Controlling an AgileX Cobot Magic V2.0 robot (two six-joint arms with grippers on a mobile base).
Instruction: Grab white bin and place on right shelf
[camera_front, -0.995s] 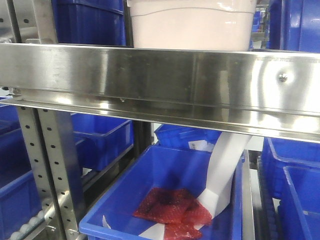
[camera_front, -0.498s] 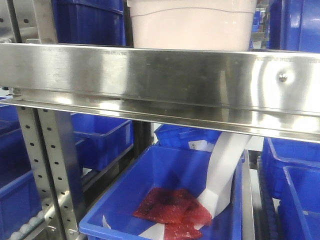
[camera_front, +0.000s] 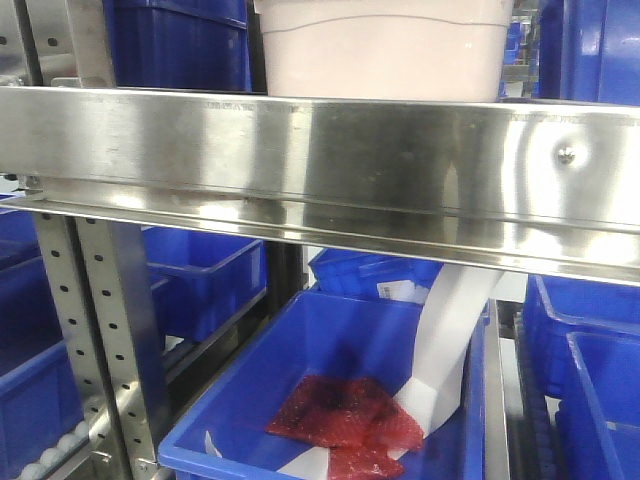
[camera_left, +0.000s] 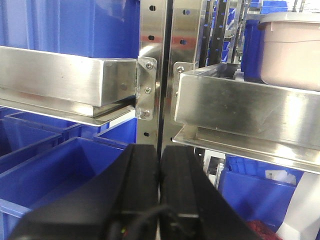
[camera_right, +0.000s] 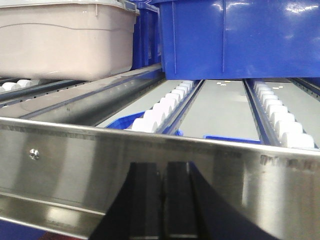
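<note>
The white bin (camera_front: 380, 50), a pale pinkish tub, rests on the right shelf (camera_front: 330, 160) behind its shiny front rail. It also shows at the upper right of the left wrist view as the white bin (camera_left: 290, 50) and at the upper left of the right wrist view as the white bin (camera_right: 65, 40) on the roller tracks. My left gripper (camera_left: 160, 150) is shut and empty, in front of the perforated uprights. My right gripper (camera_right: 163, 167) is shut and empty, facing the shelf rail (camera_right: 150, 165) from the front. Neither touches the bin.
A dark blue crate (camera_right: 240, 37) stands on the same tier, right of the bin. Below the shelf a blue crate (camera_front: 330, 400) holds red packets (camera_front: 345, 415) and a white paper strip. More blue crates (camera_left: 45, 165) fill the lower left. Perforated steel uprights (camera_front: 100, 320) stand at left.
</note>
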